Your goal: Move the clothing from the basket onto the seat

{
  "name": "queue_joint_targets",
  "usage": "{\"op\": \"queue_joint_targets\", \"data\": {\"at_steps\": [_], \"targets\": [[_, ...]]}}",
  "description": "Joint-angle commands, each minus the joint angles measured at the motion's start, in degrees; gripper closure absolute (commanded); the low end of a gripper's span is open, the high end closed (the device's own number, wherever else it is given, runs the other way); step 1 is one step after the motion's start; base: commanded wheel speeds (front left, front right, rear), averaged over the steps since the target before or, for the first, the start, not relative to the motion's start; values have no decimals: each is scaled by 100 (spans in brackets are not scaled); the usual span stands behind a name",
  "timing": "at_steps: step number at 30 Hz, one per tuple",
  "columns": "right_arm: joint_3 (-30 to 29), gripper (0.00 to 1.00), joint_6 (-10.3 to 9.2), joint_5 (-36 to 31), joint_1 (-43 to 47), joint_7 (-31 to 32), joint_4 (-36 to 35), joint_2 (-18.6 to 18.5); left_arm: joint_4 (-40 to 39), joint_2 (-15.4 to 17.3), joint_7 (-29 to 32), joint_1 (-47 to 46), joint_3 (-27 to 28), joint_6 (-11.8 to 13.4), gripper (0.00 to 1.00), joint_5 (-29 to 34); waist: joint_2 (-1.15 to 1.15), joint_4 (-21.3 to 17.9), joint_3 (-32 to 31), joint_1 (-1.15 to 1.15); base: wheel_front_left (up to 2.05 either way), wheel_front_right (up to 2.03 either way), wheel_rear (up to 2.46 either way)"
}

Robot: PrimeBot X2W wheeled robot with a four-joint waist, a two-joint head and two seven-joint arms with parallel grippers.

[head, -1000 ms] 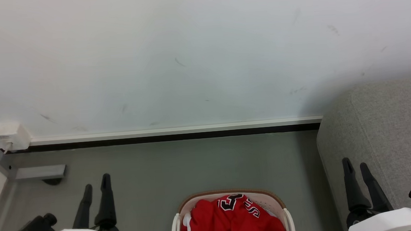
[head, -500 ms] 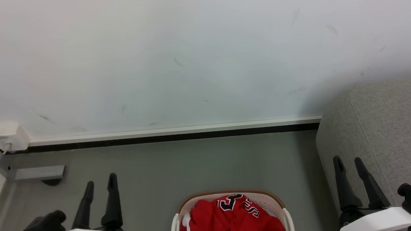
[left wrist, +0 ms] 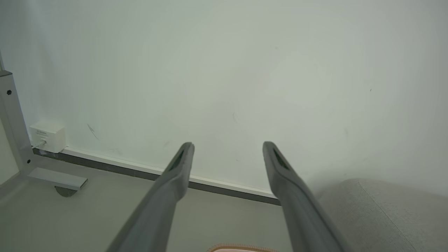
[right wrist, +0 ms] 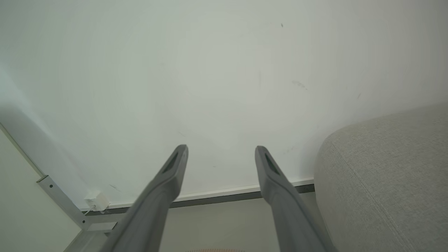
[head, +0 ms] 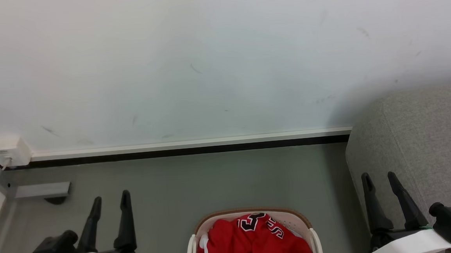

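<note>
Both arms are drifting inward over the last second: the left gripper (head: 111, 196) at seven o'clock and the right gripper (head: 378, 175) at five o'clock are closing on the laundry basket (head: 231, 213) at six o'clock. Both are spread wide, holding nothing. The red jersey (head: 252, 238) is lying crumpled inside the basket, untouched, while the grey sofa (head: 426, 137) is waiting at three o'clock. The reach seems to be only beginning.

The crumpled bright red fabric jersey (head: 252, 244) in the oval cream-white plastic basket (head: 191, 250) bears black, white-outlined characters near the basket's far rim. They are a folded digit resembling a 3 and, beside it, letters of which only an S reads. The label on the small white wall box (head: 9, 150) is too small to read.
</note>
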State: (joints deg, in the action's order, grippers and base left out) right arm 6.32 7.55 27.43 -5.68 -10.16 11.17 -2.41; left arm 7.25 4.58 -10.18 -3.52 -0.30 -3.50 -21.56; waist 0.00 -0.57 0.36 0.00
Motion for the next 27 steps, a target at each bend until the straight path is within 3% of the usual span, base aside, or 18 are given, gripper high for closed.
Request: {"op": "queue_joint_targets", "data": {"at_steps": [1, 27], "targets": [[2, 0, -8, -174, -76, -67, -13, -60, -48, 50, -66, 2, 12, -12, 0, 215, 0, -2, -3, 0, 0, 0, 0], [177, 0, -10, -1221, -129, -368, 81, -66, -86, 28, -382, 64, -38, 27, 0, 1511, 0, -16, -14, 0, 0, 0, 0]]}}
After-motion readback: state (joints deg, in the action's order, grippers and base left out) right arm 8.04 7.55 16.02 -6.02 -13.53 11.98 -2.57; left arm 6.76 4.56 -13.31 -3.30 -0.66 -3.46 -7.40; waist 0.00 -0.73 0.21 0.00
